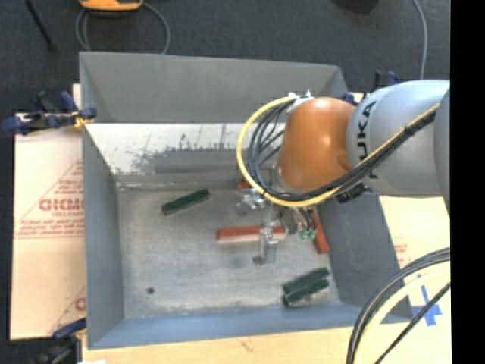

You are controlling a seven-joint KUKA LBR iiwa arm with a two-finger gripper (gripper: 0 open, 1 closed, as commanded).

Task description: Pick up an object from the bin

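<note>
My gripper point(264, 247) hangs below the orange wrist cover in the middle right of the bin, its metal tip right at the right end of a flat red-brown bar point(239, 234) that lies on the bin floor. A second red piece point(321, 240) lies just right of it, partly hidden under the arm. At the front right corner a dark green block point(306, 287) rests on the floor, apart from the gripper.
Another dark green bar point(186, 201) lies tilted at the back left of the floor. A small dark speck point(150, 291) sits near the front left. The arm and its cables cover the bin's right rear part.
</note>
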